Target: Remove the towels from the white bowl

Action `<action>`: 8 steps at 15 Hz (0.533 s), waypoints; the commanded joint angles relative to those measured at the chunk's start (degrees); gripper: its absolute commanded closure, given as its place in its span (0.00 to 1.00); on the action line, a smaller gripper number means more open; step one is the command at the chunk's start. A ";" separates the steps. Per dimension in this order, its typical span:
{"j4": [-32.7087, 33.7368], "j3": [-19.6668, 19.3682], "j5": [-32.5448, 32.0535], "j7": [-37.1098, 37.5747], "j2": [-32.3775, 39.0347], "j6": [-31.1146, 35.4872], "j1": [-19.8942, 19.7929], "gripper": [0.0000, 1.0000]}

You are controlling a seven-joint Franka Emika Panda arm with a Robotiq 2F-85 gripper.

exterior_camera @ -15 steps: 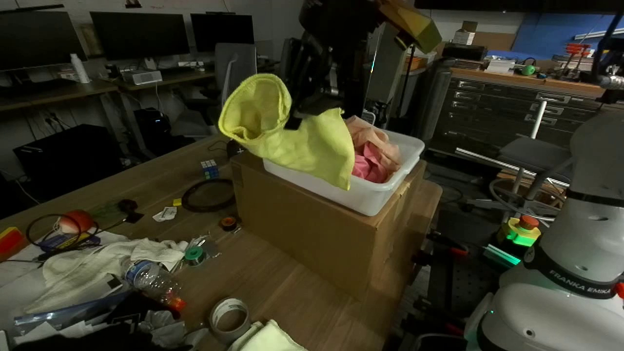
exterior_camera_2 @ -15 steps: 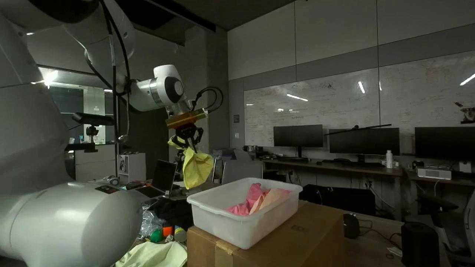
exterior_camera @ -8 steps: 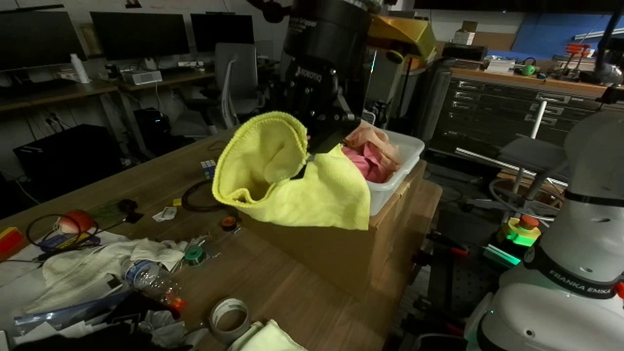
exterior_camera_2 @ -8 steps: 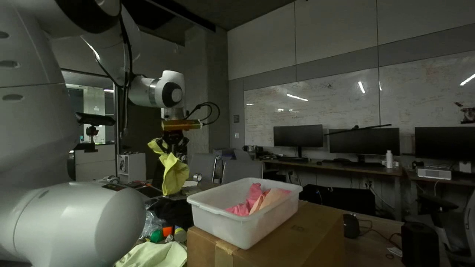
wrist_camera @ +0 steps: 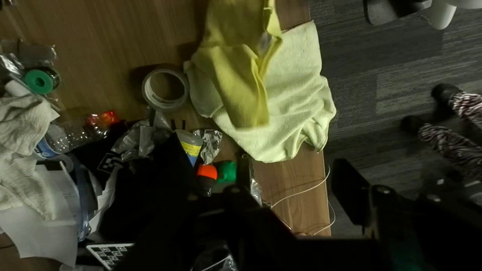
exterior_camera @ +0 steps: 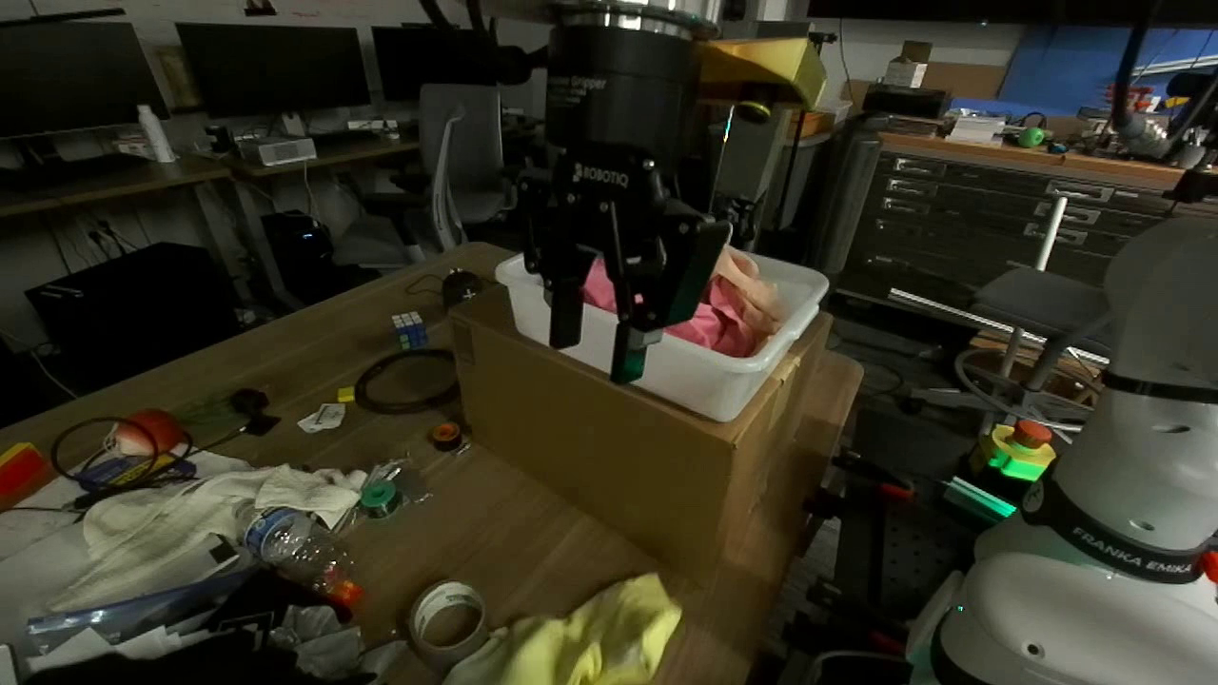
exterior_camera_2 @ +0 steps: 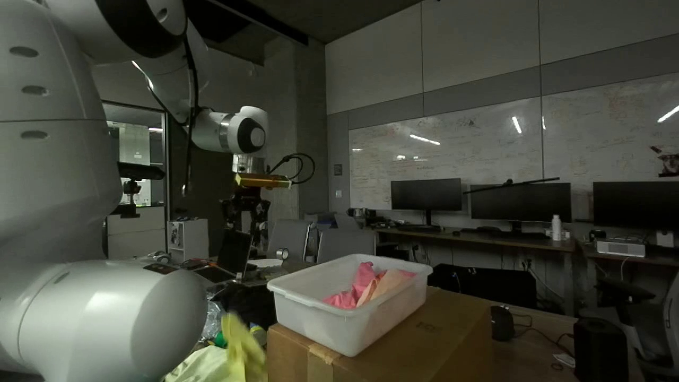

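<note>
Robotics lab, office-like: scribbled whiteboard (exterior_camera_2: pixel 445 151), three monitors (exterior_camera_2: pixel 520 204), drawer cabinet (exterior_camera: pixel 961 228), robot arm (exterior_camera: pixel 1085 609)

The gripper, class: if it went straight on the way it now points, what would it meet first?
Probably the yellow towel, which shows below the downward-pointing gripper in both exterior views. Depth is unclear, though: it could meet the pale towel or bare tabletop beside it.

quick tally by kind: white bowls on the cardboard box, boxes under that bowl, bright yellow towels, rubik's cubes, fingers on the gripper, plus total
Bowl: 1
Box: 1
Bright yellow towel: 1
Rubik's cube: 1
Fingers: 2
Total: 6
</note>
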 commanded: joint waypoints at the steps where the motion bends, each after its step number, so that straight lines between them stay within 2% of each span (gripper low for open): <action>1: 0.12 2.31 -6.12 7.21 -0.25 3.47 -4.01 0.10; 3: -1.34 1.50 -8.26 10.43 -0.84 6.75 -5.84 0.00; 8: -7.00 -2.56 -11.84 17.20 -3.56 10.94 -11.92 0.00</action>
